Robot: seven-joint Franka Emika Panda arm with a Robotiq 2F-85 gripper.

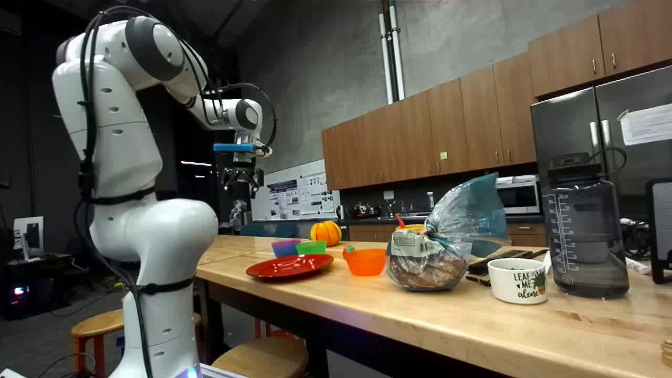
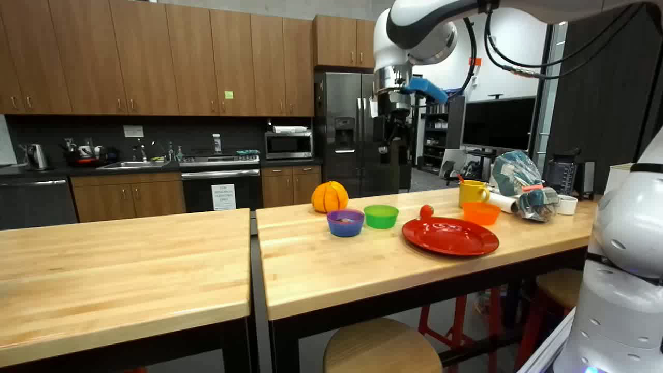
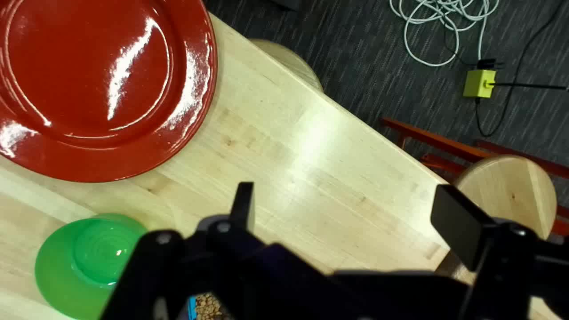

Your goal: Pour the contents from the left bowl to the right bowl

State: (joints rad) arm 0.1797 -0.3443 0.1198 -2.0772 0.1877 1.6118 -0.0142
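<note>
Fingers (image 3: 460,226) spread wide, nothing between them, well above the counter (image 2: 311,269) in both exterior views. Purple-blue bowl (image 2: 346,229), taken as the left one, stands upright on the counter; brown bits (image 3: 206,306) in it show at the bottom edge of the wrist view. Step in hand, my reading: reach and grasp. Best to bring the fingers over its rim first, then straight down astride the wall on the side away from the green bowl (image 2: 382,221); squeeze gently, plastic may flex; lift level before tipping. The green bowl, just beside (touching or not, I can't tell from here), is the likely receiver: tip slowly, lip low over its middle. Mind the orange pumpkin (image 2: 330,197) close by, then the red plate (image 2: 450,235); orange bowl (image 2: 480,215) stands farther off.
</note>
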